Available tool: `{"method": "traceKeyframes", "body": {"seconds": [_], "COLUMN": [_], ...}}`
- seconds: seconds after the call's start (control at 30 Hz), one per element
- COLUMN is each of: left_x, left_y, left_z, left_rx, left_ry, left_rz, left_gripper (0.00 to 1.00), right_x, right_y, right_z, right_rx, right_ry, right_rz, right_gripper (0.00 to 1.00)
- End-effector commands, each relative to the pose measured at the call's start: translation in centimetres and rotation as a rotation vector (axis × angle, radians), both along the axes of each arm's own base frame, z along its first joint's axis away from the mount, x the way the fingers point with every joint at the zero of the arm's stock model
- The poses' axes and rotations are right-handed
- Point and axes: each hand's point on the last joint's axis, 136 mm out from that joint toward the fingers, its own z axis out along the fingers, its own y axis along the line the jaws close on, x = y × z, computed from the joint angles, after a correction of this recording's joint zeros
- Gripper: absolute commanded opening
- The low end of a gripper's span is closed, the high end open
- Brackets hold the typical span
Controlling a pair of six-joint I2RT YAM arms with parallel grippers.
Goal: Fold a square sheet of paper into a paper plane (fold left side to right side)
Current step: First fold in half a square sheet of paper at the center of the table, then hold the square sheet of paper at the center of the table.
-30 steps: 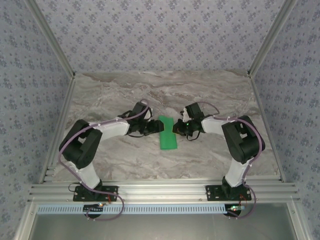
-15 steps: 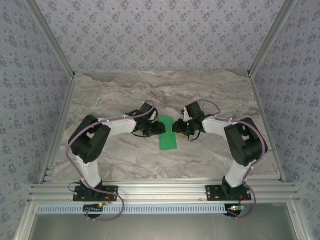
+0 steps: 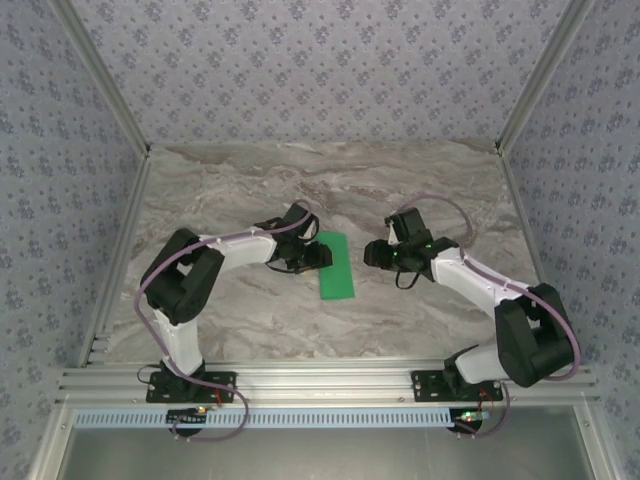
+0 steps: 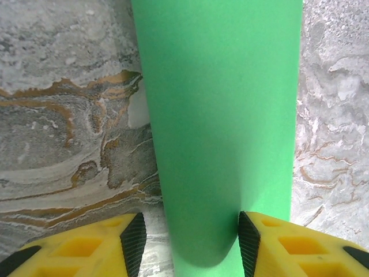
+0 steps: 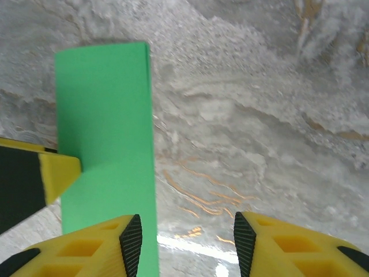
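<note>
Sheet (image 3: 335, 267), a narrow folded strip, flat on table (image 3: 250, 190), centre; left gripper (image 4: 191, 236) parted, straddling its left edge; right gripper (image 5: 183, 236) parted, empty, just beside. For a sharp crease: pin one end, sweep along fold, edges kept matched.

Left tool (image 3: 322, 256) over paper (image 3: 338, 277); right side free.

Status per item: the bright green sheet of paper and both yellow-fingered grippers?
Bright green sheet of paper: folded into a narrow rectangle, lying flat on the marble table.
Left gripper: open, at the paper's left edge.
Right gripper: open, empty, apart from the paper on its right.
</note>
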Motion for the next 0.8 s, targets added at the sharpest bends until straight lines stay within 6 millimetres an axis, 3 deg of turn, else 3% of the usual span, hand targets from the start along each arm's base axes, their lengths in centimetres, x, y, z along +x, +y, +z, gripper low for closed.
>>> {"method": "traceKeyframes", "body": {"seconds": [0.0, 0.57, 0.7, 0.77], "left_x": [-1.2, -1.3, -1.2, -1.3], "left_y": [1.0, 0.9, 0.9, 0.9], "left_z": [-2.5, -2.7, -2.6, -2.7], "left_rx": [0.093, 0.103, 0.103, 0.105], "left_ry": [0.052, 0.062, 0.062, 0.064], "left_rz": [-0.016, -0.020, -0.019, -0.021], "left_gripper": [0.50, 0.50, 0.50, 0.50], "right_x": [-0.9, -1.2, -1.1, -1.0], "right_y": [-1.0, 3.2, 5.0, 5.8], "right_z": [-0.4, -0.7, -1.1, -1.4], "right_rx": [-0.027, 0.166, 0.250, 0.285], "right_ry": [0.018, 0.079, 0.117, 0.138], "right_rz": [-0.007, 0.083, 0.110, 0.124], "right_gripper": [0.50, 0.43, 0.32, 0.22]}}
